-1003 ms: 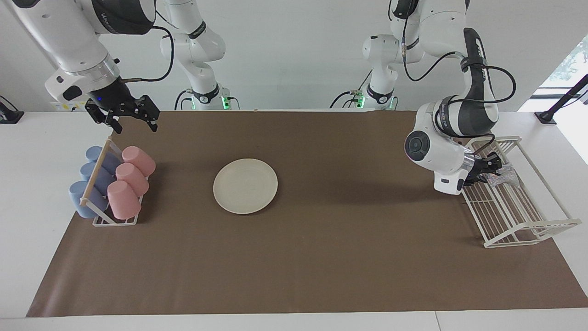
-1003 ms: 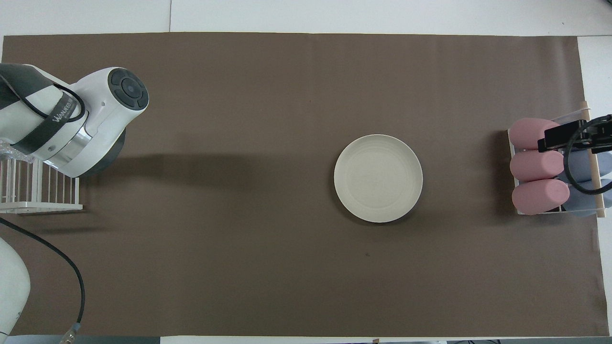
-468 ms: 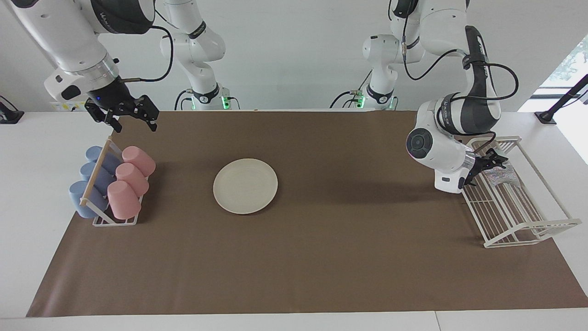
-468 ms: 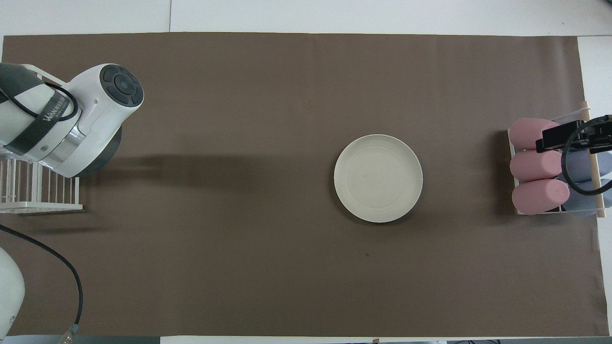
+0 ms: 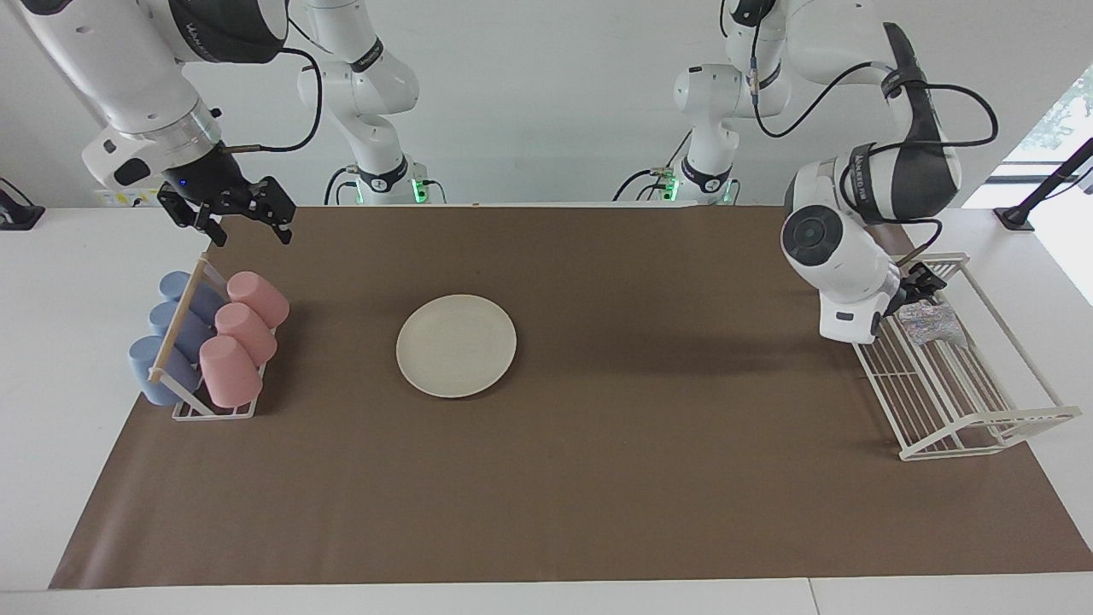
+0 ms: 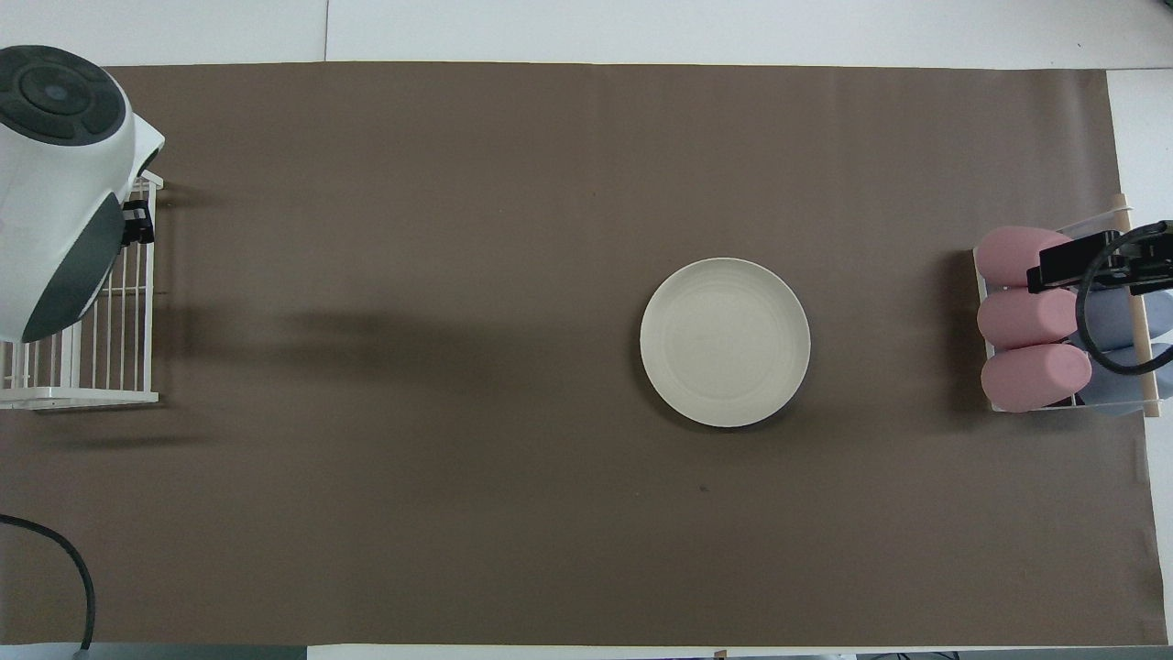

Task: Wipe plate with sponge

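The cream plate [image 5: 456,345] [image 6: 725,342] lies flat on the brown mat near the middle of the table. The silvery sponge [image 5: 932,324] lies in the white wire rack [image 5: 965,410] at the left arm's end; in the overhead view the left arm's wrist covers it. My left gripper [image 5: 920,284] hangs just above the sponge, open and holding nothing, with only a dark edge of it showing in the overhead view. My right gripper [image 5: 250,231] [image 6: 1068,261] waits open and empty in the air over the cup holder.
A small holder [image 5: 205,410] with pink cups [image 5: 243,329] and blue cups [image 5: 171,333] lying on their sides stands at the right arm's end. The wire rack [image 6: 82,367] sits at the mat's edge. The brown mat [image 6: 458,504] covers most of the table.
My left gripper opened off the sponge and rose away from it as the wrist swung up. The sponge stays in the rack. The right arm barely moved.
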`<state>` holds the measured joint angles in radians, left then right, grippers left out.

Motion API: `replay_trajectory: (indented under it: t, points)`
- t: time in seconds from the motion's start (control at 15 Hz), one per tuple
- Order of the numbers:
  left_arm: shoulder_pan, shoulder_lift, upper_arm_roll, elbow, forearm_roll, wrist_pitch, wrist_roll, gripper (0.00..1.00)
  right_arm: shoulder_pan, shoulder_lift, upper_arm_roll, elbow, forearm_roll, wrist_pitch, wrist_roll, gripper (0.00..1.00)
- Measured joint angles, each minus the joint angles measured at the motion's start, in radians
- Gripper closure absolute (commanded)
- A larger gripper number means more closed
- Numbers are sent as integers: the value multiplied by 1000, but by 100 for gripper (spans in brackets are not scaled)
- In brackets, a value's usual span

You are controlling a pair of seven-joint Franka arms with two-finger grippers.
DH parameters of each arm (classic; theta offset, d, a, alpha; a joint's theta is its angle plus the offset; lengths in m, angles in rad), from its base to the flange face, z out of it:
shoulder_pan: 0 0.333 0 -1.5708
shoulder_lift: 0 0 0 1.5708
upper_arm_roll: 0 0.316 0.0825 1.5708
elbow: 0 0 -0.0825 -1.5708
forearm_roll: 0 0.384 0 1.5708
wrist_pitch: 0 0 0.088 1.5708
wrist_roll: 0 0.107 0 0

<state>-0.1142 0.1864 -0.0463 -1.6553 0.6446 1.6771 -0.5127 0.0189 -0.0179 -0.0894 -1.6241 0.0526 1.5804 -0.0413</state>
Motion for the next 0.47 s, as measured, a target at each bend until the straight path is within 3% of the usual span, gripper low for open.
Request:
replay_trajectory:
  t: [0.27, 0.47]
  points:
    - [109, -102, 7, 45, -283, -10, 172, 0, 0, 0, 0, 0, 0, 0, 0, 0]
    - [190, -199, 12, 55, -476, -91, 325, 0, 0, 0, 0, 0, 0, 0, 0, 0]
